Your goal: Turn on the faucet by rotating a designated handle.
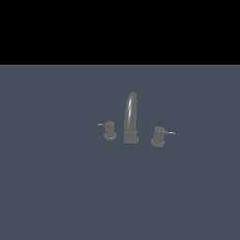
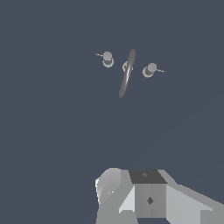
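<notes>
The faucet [image 1: 131, 123] is a dull-grey set standing on the flat grey-blue floor, with a tall arched spout on a round base. The handle [image 1: 158, 136] is the larger knob on the exterior view's right of the spout, and its short bright-tipped lever points away from the spout. A smaller knob [image 1: 109, 130] with a dimmer lever stands on the other side. The wrist view looks down on the faucet [image 2: 127, 74], the handle [image 2: 149, 70] and the smaller knob [image 2: 107, 59]. My gripper [image 2: 146, 194] shows only as grey blocky parts at that picture's edge, far from the faucet. It is out of the exterior view.
The grey-blue floor [image 1: 56, 187] stretches around the faucet on every side. A black band fills the exterior view above the floor's far edge.
</notes>
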Robot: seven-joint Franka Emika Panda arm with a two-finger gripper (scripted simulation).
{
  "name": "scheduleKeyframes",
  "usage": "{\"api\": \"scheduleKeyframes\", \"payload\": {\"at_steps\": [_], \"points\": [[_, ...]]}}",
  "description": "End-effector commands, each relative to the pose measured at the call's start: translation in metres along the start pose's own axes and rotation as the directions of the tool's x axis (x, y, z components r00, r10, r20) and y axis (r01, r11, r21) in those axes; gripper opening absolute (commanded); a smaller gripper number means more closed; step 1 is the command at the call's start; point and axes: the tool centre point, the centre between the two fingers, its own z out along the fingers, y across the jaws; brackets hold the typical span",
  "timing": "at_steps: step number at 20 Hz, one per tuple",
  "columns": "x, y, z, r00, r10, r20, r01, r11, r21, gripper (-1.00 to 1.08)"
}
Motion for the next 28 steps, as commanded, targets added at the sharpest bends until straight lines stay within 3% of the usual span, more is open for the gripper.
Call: {"api": "scheduleKeyframes", "payload": {"at_steps": [1,9,15,21,28], "points": [[0.005,0.001,0.002,1.0,0.018,0.0,-0.018,1.0,0.005,-1.0],[0.04,0.006,0.018,0.99,0.143,0.003,-0.143,0.989,0.034,-1.0],[0.081,0.015,0.042,0.953,0.303,0.015,-0.304,0.951,0.065,-1.0],[0.127,0.029,0.076,0.872,0.487,0.036,-0.488,0.868,0.088,-1.0],[0.174,0.05,0.125,0.728,0.682,0.062,-0.685,0.722,0.096,-1.0]]}}
